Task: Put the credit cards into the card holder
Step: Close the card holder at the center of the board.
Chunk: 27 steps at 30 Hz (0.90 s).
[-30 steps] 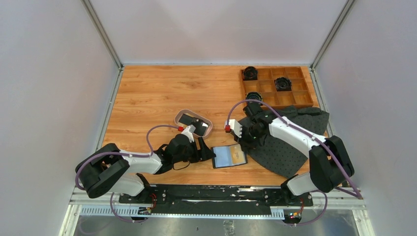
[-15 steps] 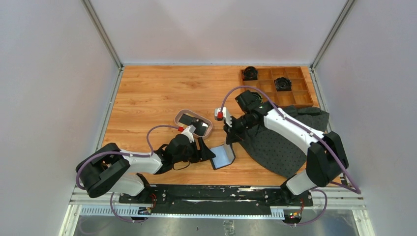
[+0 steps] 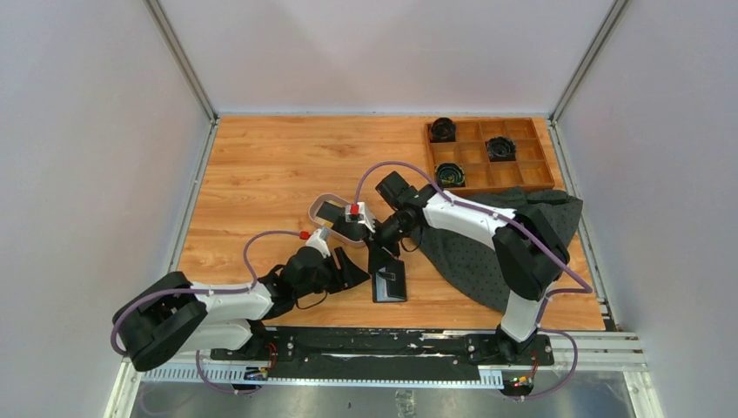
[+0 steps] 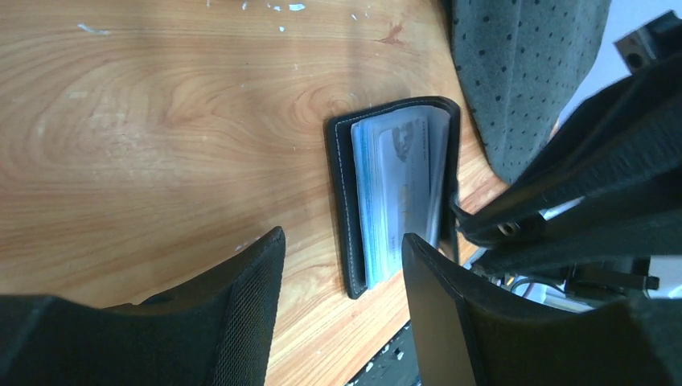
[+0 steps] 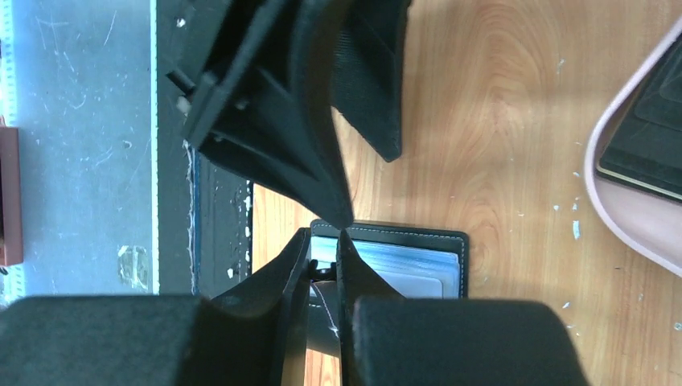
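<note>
Close-ups show right gripper (image 5: 324,240) pinching card holder (image 5: 406,265)

Wooden tabletop (image 3: 261,165), orange-brown grain, fills enclosure floor. Plain pale grey walls: back wall (image 3: 383,52) at 12 o'clock, left wall (image 3: 78,157) at 9, right wall (image 3: 670,131) at 3. Slanted aluminium posts (image 3: 178,57) in corners at 11 and 1. Metal rail (image 3: 348,374) along near edge at 6, black mounting plate (image 3: 383,341) just beyond it. Wooden compartment box (image 3: 525,174) at 1. Dark dotted cloth (image 3: 487,261) at 4. Light even, diffuse; shadows soft. White specks (image 4: 273,6) on wood in left wrist view.
</note>
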Each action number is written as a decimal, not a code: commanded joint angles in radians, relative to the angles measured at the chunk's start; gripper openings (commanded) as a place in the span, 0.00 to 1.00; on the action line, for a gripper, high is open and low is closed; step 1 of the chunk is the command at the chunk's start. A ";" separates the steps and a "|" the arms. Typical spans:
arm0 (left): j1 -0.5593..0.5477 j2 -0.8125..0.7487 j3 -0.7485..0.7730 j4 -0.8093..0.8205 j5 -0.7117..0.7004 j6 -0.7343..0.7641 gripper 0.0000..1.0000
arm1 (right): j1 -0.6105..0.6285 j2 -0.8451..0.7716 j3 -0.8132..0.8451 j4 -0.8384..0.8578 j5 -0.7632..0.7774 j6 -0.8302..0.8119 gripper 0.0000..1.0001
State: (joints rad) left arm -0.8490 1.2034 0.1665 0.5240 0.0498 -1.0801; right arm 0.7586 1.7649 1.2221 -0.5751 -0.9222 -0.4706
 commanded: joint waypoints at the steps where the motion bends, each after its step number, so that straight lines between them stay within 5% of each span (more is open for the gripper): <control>1: -0.010 -0.082 -0.044 -0.012 -0.048 -0.032 0.58 | 0.010 0.028 0.017 0.109 0.014 0.114 0.01; 12: -0.010 -0.268 -0.069 -0.173 -0.037 -0.054 0.57 | 0.015 0.103 0.023 0.214 0.036 0.219 0.09; 22: -0.010 -0.261 -0.060 -0.177 0.013 -0.041 0.58 | 0.016 0.072 0.055 0.152 0.013 0.161 0.52; 27: -0.010 -0.285 -0.069 -0.177 0.015 -0.038 0.59 | 0.010 -0.010 0.118 -0.033 0.006 -0.013 0.59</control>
State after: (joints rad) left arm -0.8490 0.9371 0.1036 0.3553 0.0593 -1.1336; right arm 0.7631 1.8553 1.2823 -0.4480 -0.8963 -0.3340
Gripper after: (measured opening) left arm 0.583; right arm 0.581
